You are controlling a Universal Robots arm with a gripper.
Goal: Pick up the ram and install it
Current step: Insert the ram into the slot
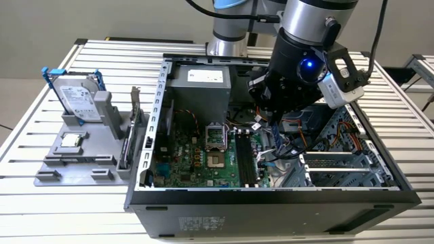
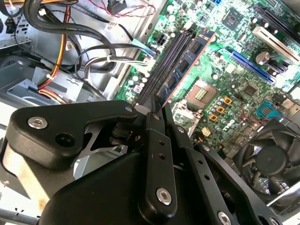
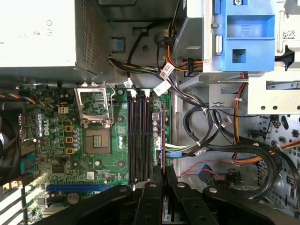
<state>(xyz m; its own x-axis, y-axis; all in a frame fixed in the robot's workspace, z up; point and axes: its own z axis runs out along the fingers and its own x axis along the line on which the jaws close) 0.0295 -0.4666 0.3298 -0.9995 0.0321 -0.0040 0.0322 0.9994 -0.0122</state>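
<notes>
The ram (image 2: pixel 187 60) is a narrow blue-green stick with dark chips and an orange-lit edge. My gripper (image 2: pixel 157 107) is shut on one end of it. It hangs in the air beside the black memory slots (image 2: pixel 168 61) on the green motherboard (image 2: pixel 234 70). In the first wrist view the ram (image 3: pixel 163 136) appears edge-on, a thin line running from my gripper (image 3: pixel 163 174) beside the memory slots (image 3: pixel 136 140). In the exterior view my gripper (image 1: pixel 270 133) reaches down into the open computer case (image 1: pixel 271 203), to the right of the memory slots (image 1: pixel 245 160).
Cable bundles (image 3: pixel 206 131) hang close beside the slots. The CPU socket (image 3: pixel 96 136), power supply (image 1: pixel 200 86), blue drive cage (image 3: pixel 246 37) and fan (image 2: pixel 269 159) surround the work area. At the exterior view's left, a grey holder (image 1: pixel 81 162) carries a hard drive (image 1: pixel 76 99) and an expansion card (image 1: pixel 132 132).
</notes>
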